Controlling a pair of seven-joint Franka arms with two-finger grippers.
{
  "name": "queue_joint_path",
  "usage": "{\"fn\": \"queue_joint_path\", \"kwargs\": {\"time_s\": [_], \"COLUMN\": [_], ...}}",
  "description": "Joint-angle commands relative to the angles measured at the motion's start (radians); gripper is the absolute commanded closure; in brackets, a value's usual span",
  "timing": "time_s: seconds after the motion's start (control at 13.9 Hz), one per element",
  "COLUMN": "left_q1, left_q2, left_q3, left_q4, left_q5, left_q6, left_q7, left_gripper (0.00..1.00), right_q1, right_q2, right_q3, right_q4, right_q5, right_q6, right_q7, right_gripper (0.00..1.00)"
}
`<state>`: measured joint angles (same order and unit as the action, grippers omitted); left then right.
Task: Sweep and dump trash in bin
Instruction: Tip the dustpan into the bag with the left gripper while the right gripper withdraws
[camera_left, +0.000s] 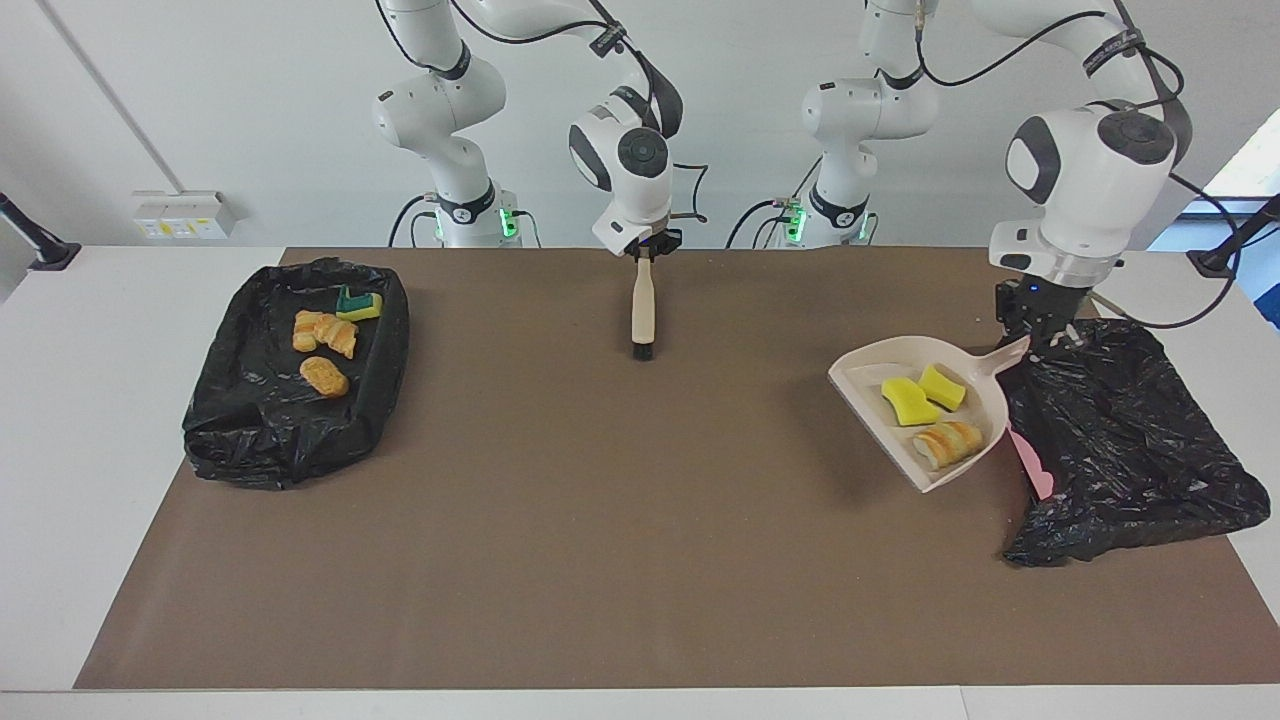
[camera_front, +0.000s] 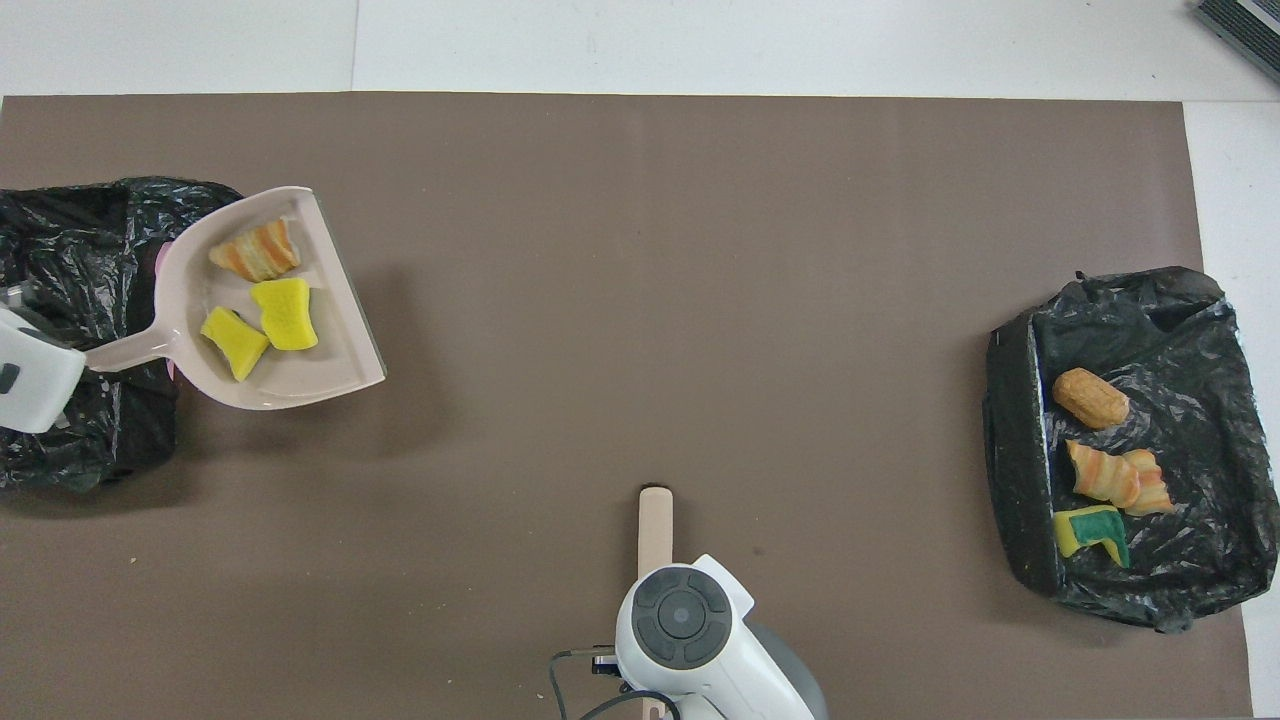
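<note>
My left gripper (camera_left: 1032, 340) is shut on the handle of a beige dustpan (camera_left: 870, 375), held tilted above the mat at the edge of a black-bagged bin (camera_left: 1130, 450). The pan holds two yellow sponge chunks (camera_left: 908, 402) and a striped pastry lump (camera_left: 948, 442); they also show in the overhead view (camera_front: 284, 313). My right gripper (camera_left: 645, 250) is shut on a beige brush (camera_left: 643, 300) that lies roughly flat, black bristles down, over the mat's middle near the robots. Overhead, the brush handle (camera_front: 655, 525) pokes out from under the right wrist.
A second black-lined bin (camera_left: 250, 440) at the right arm's end holds pastry lumps (camera_left: 324, 377) and a green-backed sponge (camera_left: 359, 303). A brown mat (camera_left: 620, 520) covers the table. A pink edge (camera_left: 1035, 465) shows under the bag by the dustpan.
</note>
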<state>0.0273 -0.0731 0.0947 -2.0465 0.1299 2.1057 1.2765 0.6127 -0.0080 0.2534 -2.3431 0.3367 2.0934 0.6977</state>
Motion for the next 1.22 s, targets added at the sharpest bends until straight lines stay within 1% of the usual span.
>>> {"fn": "queue_joint_path", "kwargs": {"time_s": [0.0,0.07,0.14,0.22,0.36,0.43,0.5,0.65,0.79,0.93,1.08,1.15], "left_q1": [0.148,0.210,0.251,0.288,0.341,0.364,0.387,0.396,0.378,0.350,0.330,0.329], "left_q2": [-0.007,0.002,0.031,0.062,0.114,0.130,0.144,0.165,0.177,0.184,0.202,0.208], "left_q3": [-0.010,-0.010,-0.009,-0.004,-0.003,-0.001,-0.003,-0.003,-0.003,-0.004,-0.006,-0.004], "left_q4": [0.045,0.072,0.125,0.178,0.274,0.307,0.333,0.368,0.373,0.371,0.362,0.365], "left_q5": [-0.106,-0.137,-0.147,-0.145,-0.125,-0.101,-0.046,0.112,0.268,0.370,0.511,0.546], "left_q6": [-0.024,-0.023,-0.027,-0.033,-0.052,-0.053,-0.052,-0.032,-0.024,-0.018,0.008,0.014], "left_q7": [0.023,0.080,0.159,0.215,0.288,0.323,0.337,0.345,0.350,0.345,0.340,0.339], "left_gripper": [1.00,1.00,1.00,1.00,1.00,1.00,1.00,1.00,1.00,1.00,1.00,1.00], "right_q1": [0.007,0.004,0.002,0.002,-0.014,-0.037,-0.063,-0.126,-0.210,-0.293,-0.359,-0.399], "right_q2": [0.016,0.020,0.023,0.025,0.031,0.023,0.016,-0.012,-0.044,-0.082,-0.096,-0.108], "right_q3": [0.000,-0.002,-0.002,-0.002,-0.006,-0.008,-0.010,-0.014,-0.014,-0.013,-0.014,-0.014], "right_q4": [0.008,0.010,0.011,0.016,0.059,0.079,0.100,0.148,0.195,0.229,0.267,0.289], "right_q5": [0.008,0.008,0.008,-0.002,-0.018,-0.018,-0.021,-0.056,-0.108,-0.154,-0.189,-0.205], "right_q6": [0.016,0.016,0.014,0.013,-0.004,-0.016,-0.032,-0.091,-0.192,-0.278,-0.344,-0.369], "right_q7": [0.025,0.025,0.020,0.010,0.008,0.008,0.011,0.009,0.008,0.006,0.006,0.005], "right_gripper": [1.00,0.78,0.41,0.00,0.00,0.00,0.00,0.00,0.00,0.00,0.00,0.00]}}
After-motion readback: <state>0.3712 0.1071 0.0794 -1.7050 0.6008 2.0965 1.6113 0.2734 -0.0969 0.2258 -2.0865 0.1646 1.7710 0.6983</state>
